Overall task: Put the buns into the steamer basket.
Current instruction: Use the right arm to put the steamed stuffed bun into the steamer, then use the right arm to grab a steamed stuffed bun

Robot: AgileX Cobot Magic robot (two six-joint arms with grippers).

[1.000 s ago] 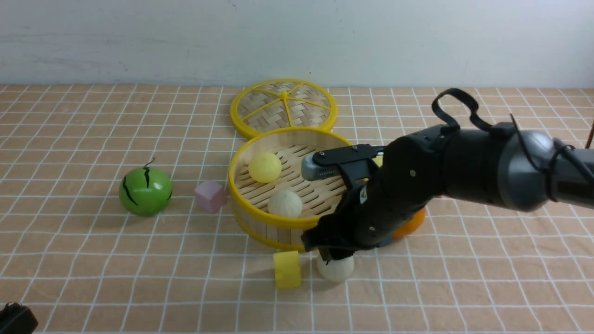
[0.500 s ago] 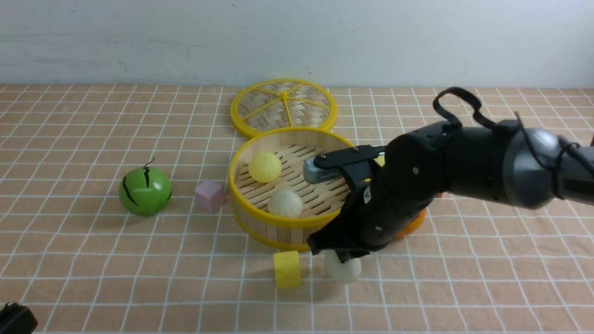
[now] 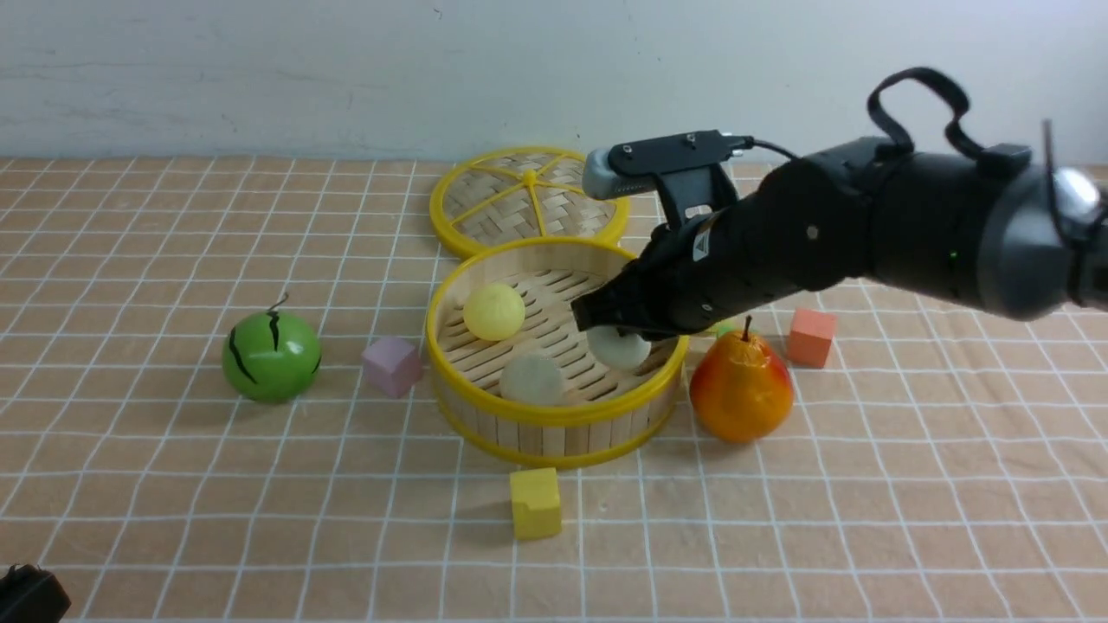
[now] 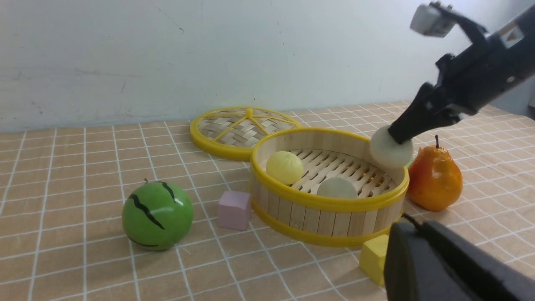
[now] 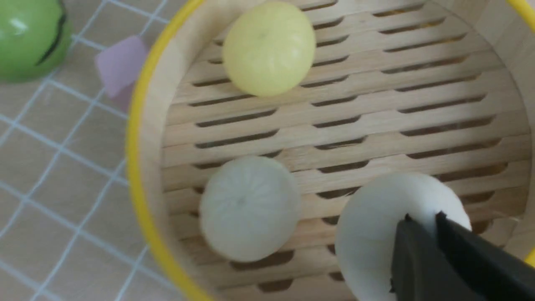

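**A:** Nearest first. What did you log?

**B:** The left gripper (image 4: 413, 251) sat high at the near edge, closed, with nothing seen in it. The yellow cube (image 3: 535, 502) lay far to its right, near the steamer basket (image 3: 554, 419) wall.

**A:** Inside the basket?

**B:** An off-white bun (image 3: 531, 378) rested by the near rim. Past it, the right gripper (image 5: 422, 219) was pinched shut on the held bun (image 5: 376, 234), which hung over the basket's right side, clear of the floor.

**A:** Your worry?

**B:** The pinch was narrow and bit only the soft top, so it could slip early. Let go from that height, the bun might bounce onto the off-white bun, or over the rim toward the pear (image 3: 741, 389).

**A:** Farther back?

**B:** The yellow bun (image 3: 493, 311) lay at the far left, and the woven lid (image 3: 528, 201) behind it. I couldn't make out the fourth bun.
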